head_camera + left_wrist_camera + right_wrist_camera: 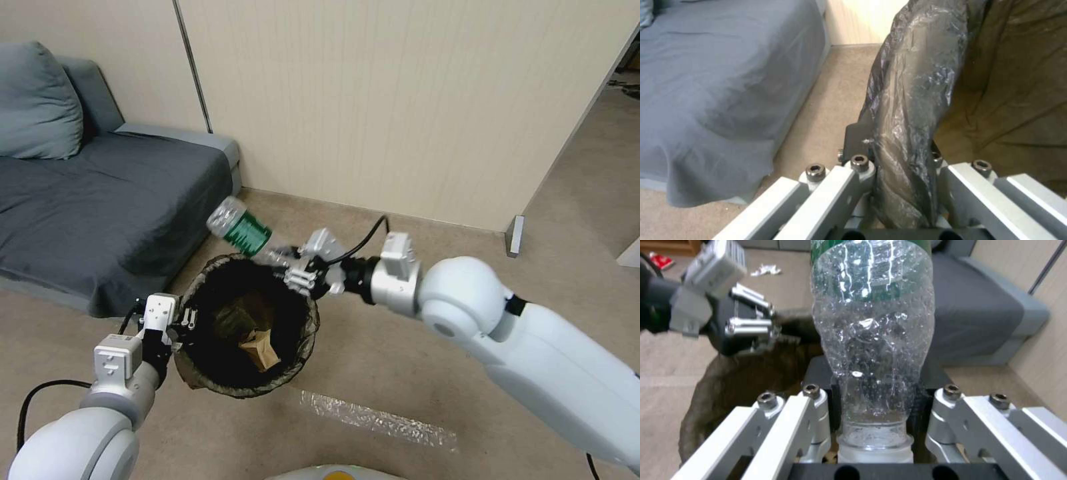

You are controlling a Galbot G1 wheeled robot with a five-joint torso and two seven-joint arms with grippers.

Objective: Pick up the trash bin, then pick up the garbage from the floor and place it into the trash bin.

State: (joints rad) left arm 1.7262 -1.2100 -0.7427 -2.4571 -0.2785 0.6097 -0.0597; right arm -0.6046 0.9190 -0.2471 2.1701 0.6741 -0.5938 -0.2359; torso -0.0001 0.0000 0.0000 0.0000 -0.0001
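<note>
The trash bin (pixel 304 352), lined with a dark bag, hangs above the floor (pixel 373 347). My left gripper (pixel 186 323) is shut on its near-left rim. In the left wrist view the liner-covered rim (pixel 911 100) sits pinched between the fingers of that gripper (pixel 902 156). A crumpled brown paper bag (pixel 261 351) lies inside the bin. My right gripper (pixel 285 259) is shut on the neck of a clear bottle with a green label (pixel 239 229), tilted over the bin's far rim. In the right wrist view the bottle (pixel 873 333) points away from the gripper (pixel 873 390), above the bin (pixel 706 396).
A grey sofa (pixel 100 200) stands at the left, close to the bin. A beige wall (pixel 400 100) runs behind. A strip of shiny tape (pixel 380 417) lies on the carpet in front. White tissue (pixel 764 270) and a red wrapper (pixel 660 260) lie on the floor farther off.
</note>
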